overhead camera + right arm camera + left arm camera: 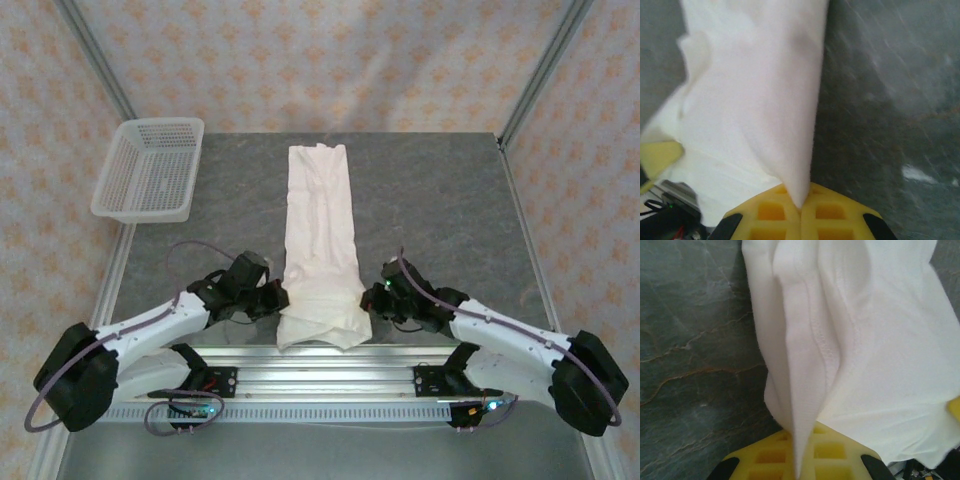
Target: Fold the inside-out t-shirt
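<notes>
Cloth first: the off-white, thin, soft short-sleeved t-shirt (pixel 320 230) lay as a long narrow strip down the middle of the grey marbled tabletop (pixel 450 200), from the far edge to the near edge. Stitched seams showed on the outside. I had the left gripper (pixel 274 301) clamped on the left side edge and the right gripper (pixel 373 297) clamped on the right side edge, both a little in from the near end. Each wrist view showed a ridge of fabric pinched between closed yellow fingers (pixel 765 457). The white plastic mesh basket (pixel 150 170) sat well apart at the far left. I judged the shirt light, limp and not fragile. It would sag between the two pinches, drag on the table, and shed layers if lifted unevenly. The best hold, I reckoned, was where I already was: both side edges near that end, through all layers, kept level and taut to carry that end toward the far edge.
</notes>
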You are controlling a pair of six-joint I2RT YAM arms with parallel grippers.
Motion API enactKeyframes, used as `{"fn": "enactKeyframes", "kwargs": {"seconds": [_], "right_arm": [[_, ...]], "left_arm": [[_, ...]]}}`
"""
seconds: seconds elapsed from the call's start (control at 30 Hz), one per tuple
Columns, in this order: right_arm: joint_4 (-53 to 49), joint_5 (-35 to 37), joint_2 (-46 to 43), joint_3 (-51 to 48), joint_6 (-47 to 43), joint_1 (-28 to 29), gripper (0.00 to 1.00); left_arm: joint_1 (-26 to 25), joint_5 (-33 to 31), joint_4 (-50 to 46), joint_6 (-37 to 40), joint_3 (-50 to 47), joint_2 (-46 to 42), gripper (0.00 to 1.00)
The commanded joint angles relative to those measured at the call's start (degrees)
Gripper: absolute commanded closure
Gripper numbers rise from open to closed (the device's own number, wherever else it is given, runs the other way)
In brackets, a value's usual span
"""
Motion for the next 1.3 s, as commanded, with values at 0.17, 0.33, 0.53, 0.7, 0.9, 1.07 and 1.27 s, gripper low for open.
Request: {"fn": "enactKeyframes", "kwargs": {"seconds": [0.17, 0.33, 0.53, 0.7, 0.9, 1.07, 1.27], "right_arm": [[-1.2, 10.9, 12.5, 23.6, -8.5, -8.0, 1.00], [0.3, 9.1, 27.8, 39.2, -11.5, -13.7, 1.00], [0.7, 7.6, 43.8, 57.1, -14.2, -18.0, 1.00], [-0.5, 4.6, 56.6, 69.6, -14.5, -21.2, 1.00], [0.2, 2.2, 68.9, 79.9, -16.1, -24.3, 0.95], [-10.8, -2.7, 79.1, 100.0, -20.4, -26.5, 0.54], [-23.6, 1.3, 76.4, 107.7, -25.4, -27.8, 0.45]], "left_arm": [[10.4, -9.1, -2.9, 5.6, 19.9, 4.7, 1.00], [16.4, -7.5, 2.5, 8.6, 33.7, 19.8, 1.00], [20.0, -6.7, 5.0, 9.9, 49.8, 36.9, 1.00], [22.5, -5.9, 4.7, 9.7, 61.4, 50.6, 1.00], [24.6, -2.5, 5.7, 10.1, 74.6, 65.7, 0.88], [27.1, -1.7, 7.5, 9.5, 79.9, 68.6, 0.43], [29.5, -2.0, 4.4, 11.6, 77.2, 60.0, 0.31]]}}
